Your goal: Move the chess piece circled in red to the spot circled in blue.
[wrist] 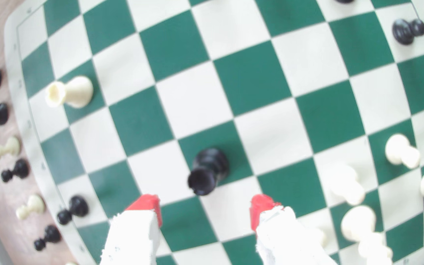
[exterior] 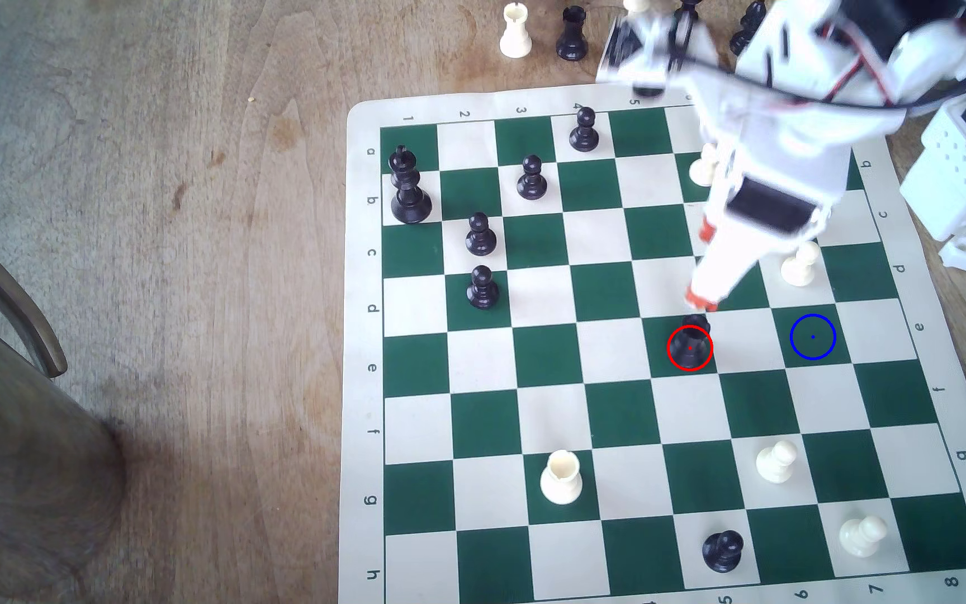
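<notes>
The chess piece circled in red (exterior: 691,344) is a stout black rook standing upright on a dark green square; the wrist view shows the same rook (wrist: 207,171) from above. Two squares toward the exterior view's right lies the spot circled in blue (exterior: 812,337), a bare green square. My gripper (exterior: 700,299) hangs just above and behind the rook, its white fingers tipped in red. In the wrist view the gripper (wrist: 204,206) stands open, the two red fingertips (wrist: 146,203) wide apart with nothing between them, the rook just ahead of the gap.
A white pawn (exterior: 800,262) stands one row behind the blue spot. Black pawns (exterior: 480,234) and a black king (exterior: 408,186) fill the exterior view's left of the board (exterior: 364,406). A white rook (exterior: 561,477), white pawns (exterior: 776,462) and a black pawn (exterior: 723,550) stand nearer. Captured pieces (exterior: 571,33) line the table.
</notes>
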Motion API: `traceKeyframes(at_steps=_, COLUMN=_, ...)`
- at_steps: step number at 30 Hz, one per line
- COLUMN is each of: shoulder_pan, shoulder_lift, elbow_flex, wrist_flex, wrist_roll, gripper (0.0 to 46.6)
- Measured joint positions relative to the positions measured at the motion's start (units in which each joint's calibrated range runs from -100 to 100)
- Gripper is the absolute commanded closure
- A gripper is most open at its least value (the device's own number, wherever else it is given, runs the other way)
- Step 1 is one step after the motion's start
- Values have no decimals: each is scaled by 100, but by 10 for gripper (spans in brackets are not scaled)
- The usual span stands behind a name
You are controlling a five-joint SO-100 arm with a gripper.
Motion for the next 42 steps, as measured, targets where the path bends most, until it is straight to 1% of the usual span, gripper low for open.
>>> traceKeyframes(at_steps=2, shoulder_pan=-199, shoulder_lift=310, elbow_flex=0, wrist_flex=-112, wrist_roll=-93, gripper=279)
traceKeyframes(at_steps=4, shoulder_pan=-302, shoulder_lift=411, elbow_flex=0, wrist_flex=-191, wrist_roll=-127, gripper=281)
traceKeyframes(at_steps=9, shoulder_pan=-413, shoulder_lift=595, elbow_flex=90, wrist_flex=-550, wrist_roll=-132, gripper=287)
traceKeyframes(at_steps=12, shoulder_pan=-435, shoulder_lift=679, elbow_flex=253, wrist_flex=-717, wrist_roll=-68, gripper=296)
traceKeyframes(at_steps=15, shoulder_pan=-413, shoulder_lift=687, elbow_flex=452, wrist_flex=-773, wrist_roll=83, gripper=305)
traceKeyframes(at_steps=17, shoulder_pan=-413, shoulder_lift=687, elbow_flex=533, wrist_flex=-813, wrist_roll=137, gripper=301)
traceKeyframes(at_steps=18, shoulder_pan=-413, shoulder_lift=687, elbow_flex=587, wrist_flex=-837, wrist_roll=166, gripper=292)
traceKeyframes(at_steps=22, shoulder_pan=-413, shoulder_lift=687, elbow_flex=868, wrist_flex=-1092, wrist_roll=269, gripper=291)
traceKeyframes(at_steps=39, shoulder_pan=-310, shoulder_lift=687, elbow_flex=1247, wrist_flex=-1761, wrist_roll=332, gripper=304)
traceKeyframes(at_steps=42, shoulder_pan=-310, shoulder_lift=687, elbow_flex=1310, wrist_flex=-1849, wrist_roll=332, gripper=312)
